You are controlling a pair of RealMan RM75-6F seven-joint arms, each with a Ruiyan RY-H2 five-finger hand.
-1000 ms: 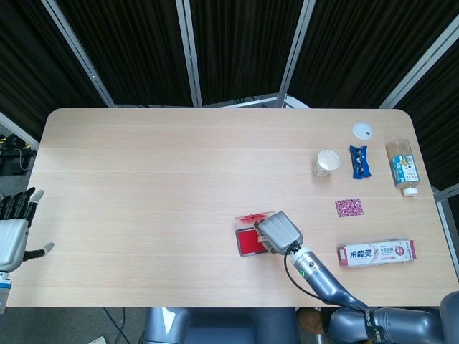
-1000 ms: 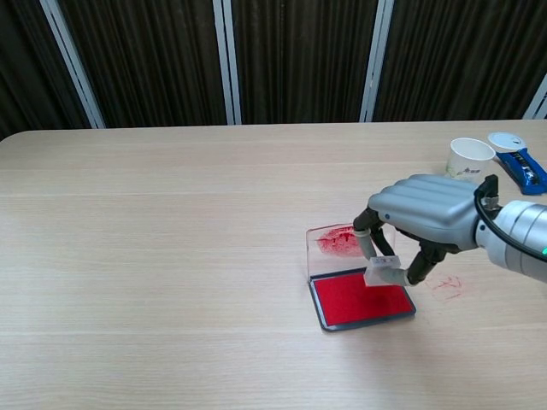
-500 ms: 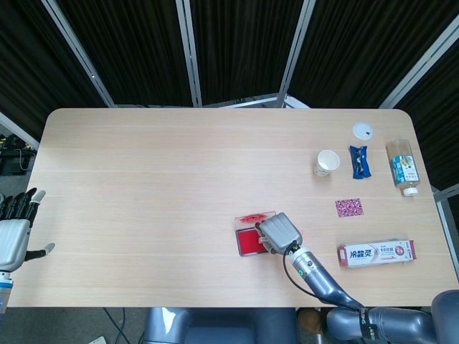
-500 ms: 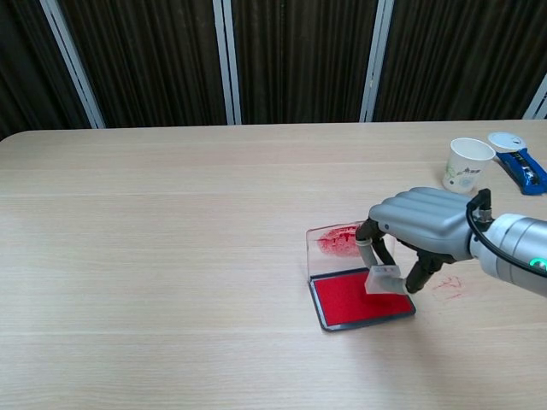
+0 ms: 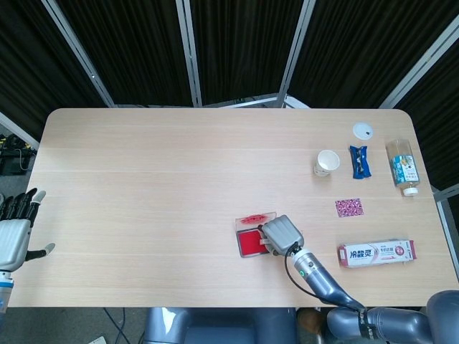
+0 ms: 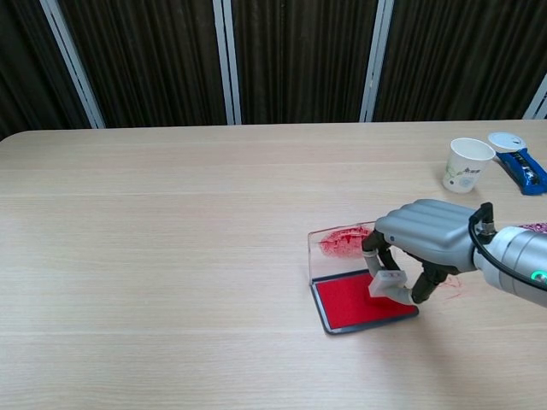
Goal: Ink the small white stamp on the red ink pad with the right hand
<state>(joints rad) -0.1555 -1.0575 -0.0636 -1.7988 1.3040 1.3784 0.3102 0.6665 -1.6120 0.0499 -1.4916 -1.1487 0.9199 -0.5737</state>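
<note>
Right hand (image 6: 425,239) arched, fingers (image 6: 377,256) pinching; left hand (image 5: 13,236) open.

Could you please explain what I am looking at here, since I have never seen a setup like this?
This is a two-armed robot with human-like hands, working at a wooden table. One picture looks down from its head, the other looks forward from its chest. Its right hand pinches a small white stamp and presses it onto a red ink pad, whose clear lid stands open behind. Its left hand waits beside the table's edge, holding nothing. Farther right lie a paper cup, a blue packet, a bottle, a white lid, a patterned square and a toothpaste box.
</note>
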